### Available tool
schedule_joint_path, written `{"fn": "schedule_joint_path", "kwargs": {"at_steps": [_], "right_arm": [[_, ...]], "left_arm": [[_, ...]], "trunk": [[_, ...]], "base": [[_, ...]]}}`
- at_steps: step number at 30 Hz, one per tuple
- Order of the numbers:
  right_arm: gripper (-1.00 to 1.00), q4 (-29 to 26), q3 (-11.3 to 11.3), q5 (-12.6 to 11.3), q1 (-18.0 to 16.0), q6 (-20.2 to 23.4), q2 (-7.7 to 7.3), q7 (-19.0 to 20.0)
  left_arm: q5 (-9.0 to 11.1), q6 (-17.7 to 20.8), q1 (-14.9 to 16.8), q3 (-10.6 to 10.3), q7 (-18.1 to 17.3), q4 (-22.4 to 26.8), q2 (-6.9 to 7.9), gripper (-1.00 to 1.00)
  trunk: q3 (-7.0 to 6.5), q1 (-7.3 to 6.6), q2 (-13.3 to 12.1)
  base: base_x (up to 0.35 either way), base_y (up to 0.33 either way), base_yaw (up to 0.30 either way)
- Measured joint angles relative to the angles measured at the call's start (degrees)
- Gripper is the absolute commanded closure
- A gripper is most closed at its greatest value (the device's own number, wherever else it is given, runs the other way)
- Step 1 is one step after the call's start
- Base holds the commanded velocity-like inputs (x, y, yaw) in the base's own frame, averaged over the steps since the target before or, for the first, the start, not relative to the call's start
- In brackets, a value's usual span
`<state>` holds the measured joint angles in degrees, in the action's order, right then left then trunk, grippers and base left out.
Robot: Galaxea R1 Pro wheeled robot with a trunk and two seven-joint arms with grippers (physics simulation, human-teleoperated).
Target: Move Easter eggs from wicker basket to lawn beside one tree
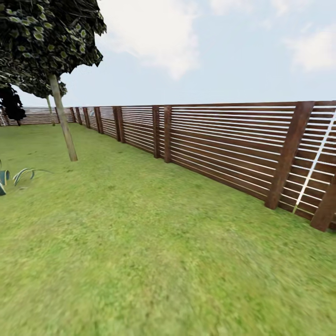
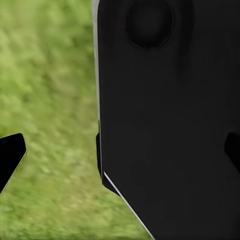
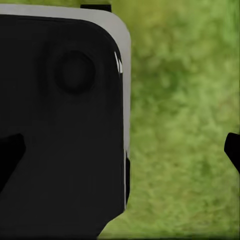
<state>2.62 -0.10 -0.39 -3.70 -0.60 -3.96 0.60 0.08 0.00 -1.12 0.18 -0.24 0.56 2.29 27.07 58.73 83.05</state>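
Note:
The lawn (image 1: 140,242) spreads wide and green ahead of me in the garden. A tree (image 1: 63,119) with a slim leaning grey-brown trunk and a dark leafy canopy stands on the grass at the far left. The Easter eggs and the wicker basket are out of view. In the left wrist view my left gripper (image 2: 121,152) is open, one dark fingertip (image 2: 10,155) at each side edge, over grass and a black robot panel (image 2: 170,115). My right gripper (image 3: 121,152) is open in the same way, over grass and a black panel (image 3: 60,125).
A brown horizontal-slat fence (image 1: 219,144) runs from the right foreground back to the far left. A dark narrow cypress (image 1: 11,105) stands at the far left by the fence. Striped blades of a low plant (image 1: 16,177) poke in at the left edge.

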Motion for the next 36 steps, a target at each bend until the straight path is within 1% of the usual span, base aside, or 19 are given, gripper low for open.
{"fn": "schedule_joint_path", "kwargs": {"at_steps": [14,29,36], "right_arm": [[-1.0,0.1,-0.3,-0.2,0.0,0.0,-0.07,0.0],[-1.0,0.1,-0.4,-0.3,0.0,0.0,-0.08,0.0],[-1.0,0.1,-0.4,-2.4,0.0,0.0,-0.13,0.0]], "left_arm": [[-0.2,0.0,0.0,0.0,0.0,0.0,-0.01,-1.0],[-0.2,0.0,0.0,0.0,0.0,0.0,-0.01,-1.0],[-0.2,0.0,0.0,-0.1,-0.1,0.0,-0.01,-1.0]], "trunk": [[0.0,0.0,0.0],[-0.31,0.0,0.0],[-0.47,0.0,0.0]], "base": [[0.0,0.0,-0.299],[0.0,0.0,-0.3],[0.0,0.0,-0.3]]}}
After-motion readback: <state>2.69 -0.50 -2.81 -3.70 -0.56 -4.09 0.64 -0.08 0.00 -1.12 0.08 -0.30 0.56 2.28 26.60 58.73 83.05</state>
